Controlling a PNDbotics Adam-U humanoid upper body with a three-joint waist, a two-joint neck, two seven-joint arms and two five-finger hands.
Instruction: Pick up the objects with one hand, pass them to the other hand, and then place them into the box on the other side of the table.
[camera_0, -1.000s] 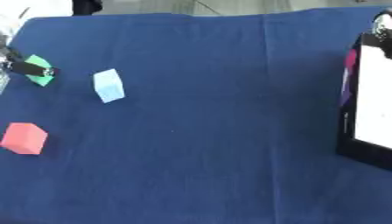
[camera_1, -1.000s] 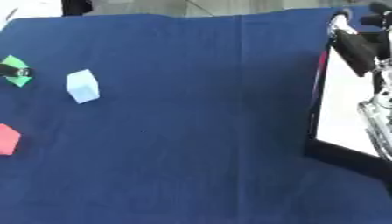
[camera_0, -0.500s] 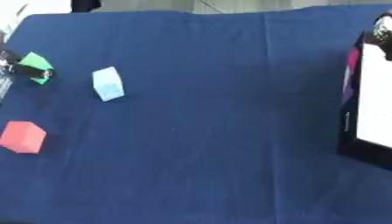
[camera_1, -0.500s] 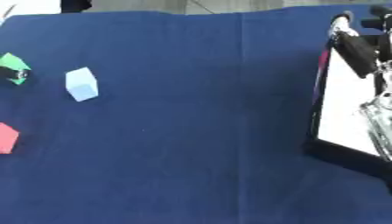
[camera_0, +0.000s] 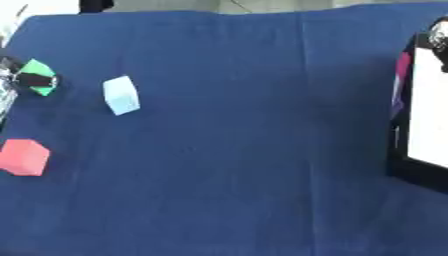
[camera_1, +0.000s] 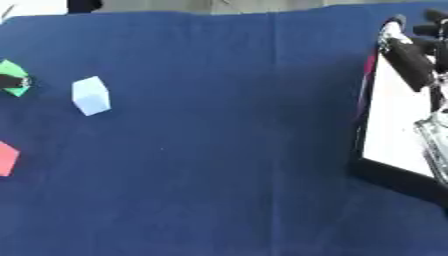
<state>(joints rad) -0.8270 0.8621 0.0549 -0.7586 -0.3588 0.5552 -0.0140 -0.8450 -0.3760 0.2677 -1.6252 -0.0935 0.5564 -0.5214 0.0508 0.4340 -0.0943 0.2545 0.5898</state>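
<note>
A dark blue cloth covers the bench. At the far left edge, the left robot hand comes in with its dark fingertips pinched on a small green block; the black tip lies across the block's middle, and the block sits at or just above the cloth — which of the two cannot be told. Only the fingertips and a bit of silver structure show at the picture's edge.

Just to the right of the green block, apart from it, a pale blue block stands on the cloth, flat on its base and turned at an angle. Nearer and to the left, well apart from both, a red block rests flat on the cloth close to the left edge.

On the right side of the bench lies the box, a shallow tray with black walls and a white floor, its long side running from far to near. A strip of pink shows along its left wall at the far end.

The right robot hand hangs over the far part of the box in the right eye view, its black fingers straight and extended, released, holding nothing. Below it a silver, ribbed part of the arm shows at the right edge.
</note>
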